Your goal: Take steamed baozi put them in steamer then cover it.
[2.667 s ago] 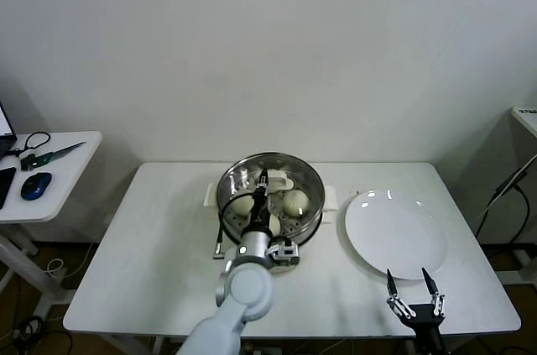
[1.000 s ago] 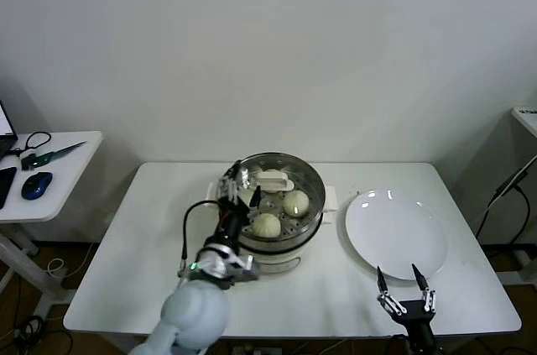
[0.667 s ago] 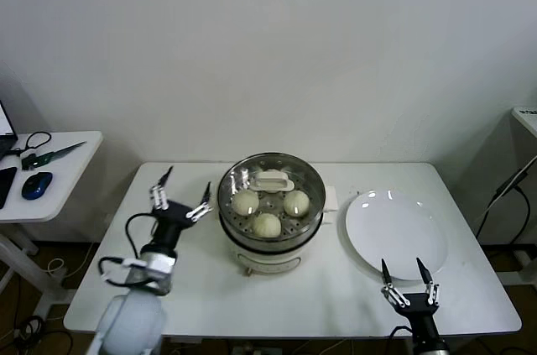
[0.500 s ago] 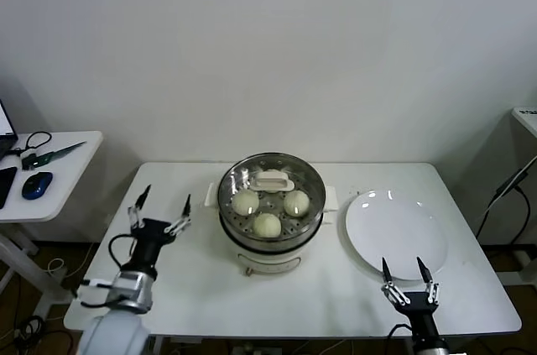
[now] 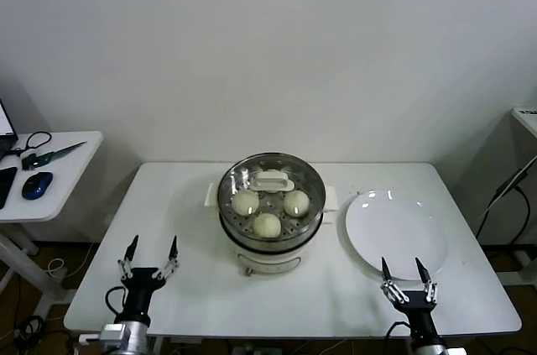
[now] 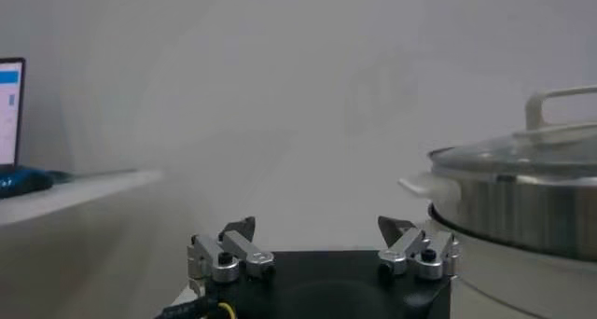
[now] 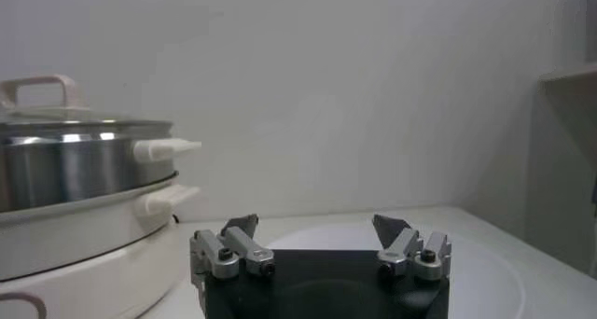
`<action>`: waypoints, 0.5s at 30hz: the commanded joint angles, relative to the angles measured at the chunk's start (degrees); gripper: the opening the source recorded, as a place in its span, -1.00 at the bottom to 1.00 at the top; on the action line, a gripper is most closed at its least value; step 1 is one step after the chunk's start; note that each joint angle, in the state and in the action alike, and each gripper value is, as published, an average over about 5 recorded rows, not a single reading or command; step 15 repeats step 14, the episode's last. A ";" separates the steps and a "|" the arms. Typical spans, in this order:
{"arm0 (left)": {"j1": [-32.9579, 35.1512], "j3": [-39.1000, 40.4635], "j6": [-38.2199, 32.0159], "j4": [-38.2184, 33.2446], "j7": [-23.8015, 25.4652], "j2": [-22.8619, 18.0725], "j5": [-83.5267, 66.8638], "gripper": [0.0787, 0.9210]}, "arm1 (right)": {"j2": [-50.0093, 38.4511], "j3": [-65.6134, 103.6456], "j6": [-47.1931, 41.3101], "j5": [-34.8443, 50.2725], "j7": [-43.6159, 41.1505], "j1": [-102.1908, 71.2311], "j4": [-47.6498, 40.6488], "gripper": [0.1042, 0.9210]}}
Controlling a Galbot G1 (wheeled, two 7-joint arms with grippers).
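Baozi sit in the steamer under the cover, which rests closed on the pot's rim; three buns show through the glass (a fourth, if any, is hidden behind the handle). Steamer stands mid-table, toward the back edge. A plate lies bare beside it, toward the table's right edge. Left gripper hangs at the front-left corner, fingers spread wide, holding nothing. Right gripper waits at the front edge by the plate, likewise wide and empty.
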 commanded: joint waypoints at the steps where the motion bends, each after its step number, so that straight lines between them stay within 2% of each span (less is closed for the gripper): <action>1: 2.18 -0.52 -4.99 4.07 -0.96 -1.28 -2.45 0.77 | 0.13 -0.16 -0.23 0.72 0.05 0.28 -0.16 0.76; 15: 2.56 -0.28 -3.81 3.15 0.43 -1.06 -1.40 0.77 | 0.26 -0.35 -0.07 0.59 0.05 0.34 -0.09 0.76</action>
